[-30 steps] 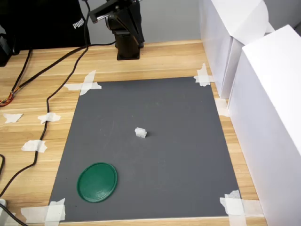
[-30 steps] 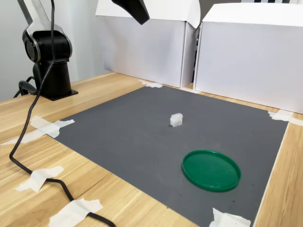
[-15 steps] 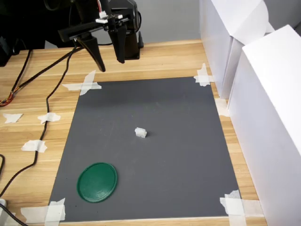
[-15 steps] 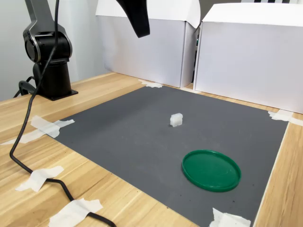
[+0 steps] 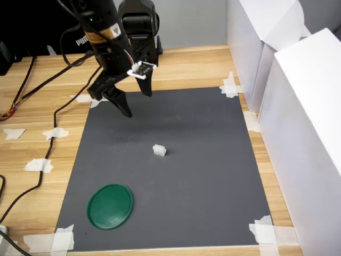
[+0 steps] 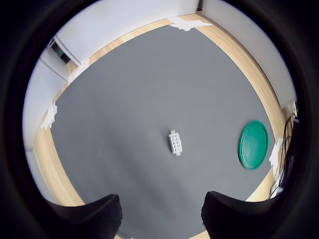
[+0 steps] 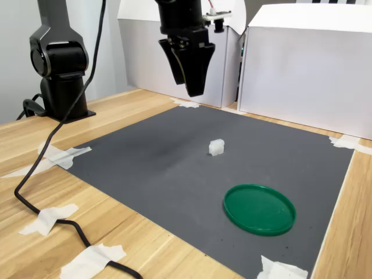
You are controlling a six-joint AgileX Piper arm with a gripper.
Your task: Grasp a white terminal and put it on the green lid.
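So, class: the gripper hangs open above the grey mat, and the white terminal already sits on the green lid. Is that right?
Not quite. The gripper does hang open above the grey mat, but the white terminal lies on the mat itself, well apart from the green lid. The first exterior view shows bare mat between them.

The green lid point(image 7: 259, 208) looks like smooth plastic with a slight sheen. At its 11 o'clock in the second exterior view, the white terminal point(image 7: 216, 147) seems matt moulded plastic, though it is small. Both rest on a matt grey mat point(image 5: 202, 176), perhaps rubber, over pale, faintly glossy wood-grain table point(image 5: 37, 144). The gripper point(image 5: 136, 104) has dull black fingers.
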